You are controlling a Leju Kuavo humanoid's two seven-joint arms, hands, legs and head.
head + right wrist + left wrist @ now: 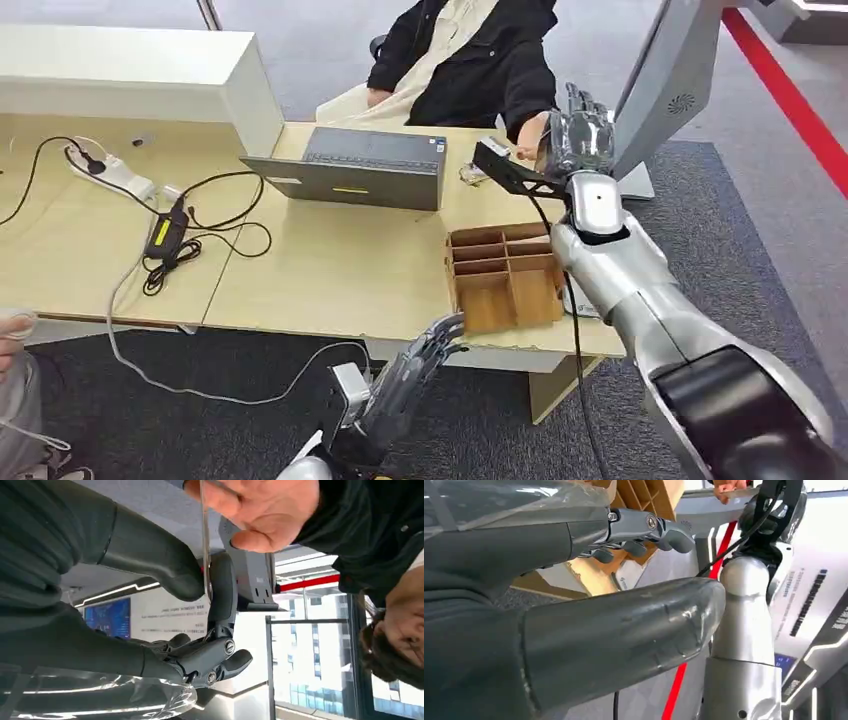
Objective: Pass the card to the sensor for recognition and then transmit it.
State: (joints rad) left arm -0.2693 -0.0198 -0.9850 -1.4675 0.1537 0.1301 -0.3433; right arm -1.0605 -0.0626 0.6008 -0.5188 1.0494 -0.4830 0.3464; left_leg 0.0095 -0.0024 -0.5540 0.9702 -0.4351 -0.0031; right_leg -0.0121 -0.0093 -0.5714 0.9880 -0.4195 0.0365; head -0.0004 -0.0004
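Note:
In the right wrist view the card shows edge-on as a thin pale strip. My right hand pinches its lower end between thumb and a finger. A person's hand holds its other end. In the head view my right hand is raised over the desk's far right corner, touching the person's hand, beside the grey sensor stand. My left hand is held above table height, in front of the desk's front edge with its fingers stretched out and nothing in them.
A wooden divided box stands on the desk under my right forearm. A laptop sits mid-desk, with a power strip and cables to the left. The person in a black jacket sits behind the desk.

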